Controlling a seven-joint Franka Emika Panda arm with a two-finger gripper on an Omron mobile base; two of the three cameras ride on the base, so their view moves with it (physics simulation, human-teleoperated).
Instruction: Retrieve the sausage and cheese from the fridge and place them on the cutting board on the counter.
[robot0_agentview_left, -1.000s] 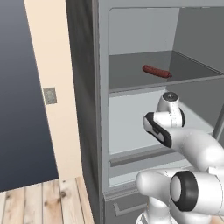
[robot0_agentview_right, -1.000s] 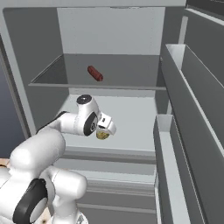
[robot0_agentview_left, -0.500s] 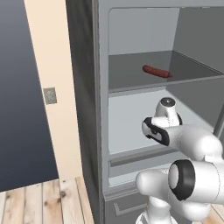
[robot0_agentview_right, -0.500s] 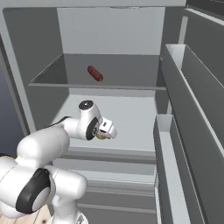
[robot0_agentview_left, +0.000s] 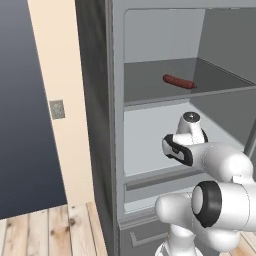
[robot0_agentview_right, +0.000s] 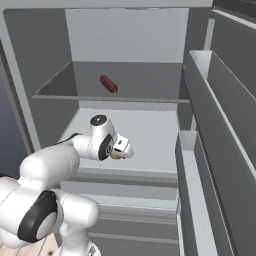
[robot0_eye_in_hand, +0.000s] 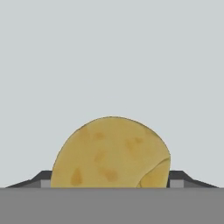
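Sausage (robot0_agentview_right: 108, 83) on fridge (robot0_agentview_right: 45, 60) shelf above cheese (robot0_eye_in_hand: 111, 153)

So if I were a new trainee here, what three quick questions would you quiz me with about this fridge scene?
1. True or false: the sausage lies on the upper shelf of the fridge.
2. What does the gripper carry? A) a dark red link B) a yellow chunk C) nothing
3. Fill in: the gripper is at the level of the shelf ____ the sausage's shelf.

Key:
1. True. It lies alone on the grey shelf.
2. B. The hand view shows the cheese between the fingertips.
3. Below.
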